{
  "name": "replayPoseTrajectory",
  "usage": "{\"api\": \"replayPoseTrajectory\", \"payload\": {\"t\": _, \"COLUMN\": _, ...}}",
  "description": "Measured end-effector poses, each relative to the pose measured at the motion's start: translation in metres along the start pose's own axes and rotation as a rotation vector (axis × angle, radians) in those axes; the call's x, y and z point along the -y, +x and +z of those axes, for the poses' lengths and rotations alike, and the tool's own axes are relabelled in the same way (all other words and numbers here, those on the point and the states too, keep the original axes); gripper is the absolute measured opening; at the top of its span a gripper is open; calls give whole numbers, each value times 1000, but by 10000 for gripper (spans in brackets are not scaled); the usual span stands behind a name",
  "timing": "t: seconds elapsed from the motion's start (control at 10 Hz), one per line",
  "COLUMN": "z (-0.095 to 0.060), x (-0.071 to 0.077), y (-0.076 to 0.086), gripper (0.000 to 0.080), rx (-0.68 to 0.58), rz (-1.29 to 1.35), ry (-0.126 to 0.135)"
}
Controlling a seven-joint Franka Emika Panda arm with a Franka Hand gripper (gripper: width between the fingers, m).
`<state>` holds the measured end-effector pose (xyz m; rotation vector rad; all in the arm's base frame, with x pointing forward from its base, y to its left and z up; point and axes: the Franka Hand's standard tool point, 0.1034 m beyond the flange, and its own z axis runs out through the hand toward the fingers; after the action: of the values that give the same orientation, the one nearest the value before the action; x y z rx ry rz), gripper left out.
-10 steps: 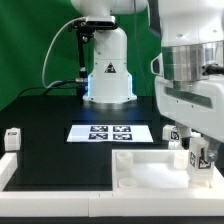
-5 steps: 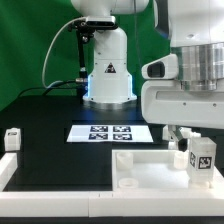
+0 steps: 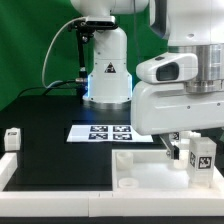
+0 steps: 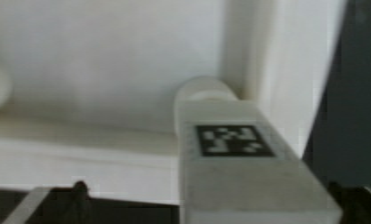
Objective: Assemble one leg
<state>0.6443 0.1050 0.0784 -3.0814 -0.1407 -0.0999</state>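
The exterior view shows 1 tabletop (image 3: 150,176), 1 marker board (image 3: 112,132) carrying what look like 4 tags, and 2 legs in plain sight: 1 left leg (image 3: 13,138) and 1 right leg (image 3: 201,157). A 3rd may stand just behind the right one, mostly hidden. The wrist view shows 1 leg (image 4: 235,160) bearing 1 tag.
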Motion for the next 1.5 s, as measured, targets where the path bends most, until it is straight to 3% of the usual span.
{"api": "replayPoseTrajectory", "payload": {"t": 0.1, "z": 0, "x": -1, "y": 0, "gripper": 555, "rx": 1, "rz": 15, "ry": -1}}
{"api": "replayPoseTrajectory", "payload": {"t": 0.2, "z": 0, "x": -1, "y": 0, "gripper": 372, "rx": 1, "rz": 51, "ry": 0}}
{"api": "replayPoseTrajectory", "payload": {"t": 0.3, "z": 0, "x": -1, "y": 0, "gripper": 372, "rx": 1, "rz": 110, "ry": 0}}
{"api": "replayPoseTrajectory", "payload": {"t": 0.4, "z": 0, "x": 0, "y": 0, "gripper": 285, "rx": 1, "rz": 169, "ry": 1}}
{"api": "replayPoseTrajectory", "payload": {"t": 0.8, "z": 2, "x": 1, "y": -1, "gripper": 285, "rx": 3, "rz": 497, "ry": 5}}
{"api": "replayPoseTrajectory", "payload": {"t": 1.2, "z": 3, "x": 3, "y": -2, "gripper": 285, "rx": 2, "rz": 1004, "ry": -4}}
{"api": "replayPoseTrajectory", "payload": {"t": 1.3, "z": 4, "x": 7, "y": -3, "gripper": 285, "rx": -3, "rz": 1238, "ry": 14}}
{"api": "replayPoseTrajectory", "payload": {"t": 1.5, "z": 4, "x": 6, "y": -3, "gripper": 285, "rx": 5, "rz": 1497, "ry": 76}}
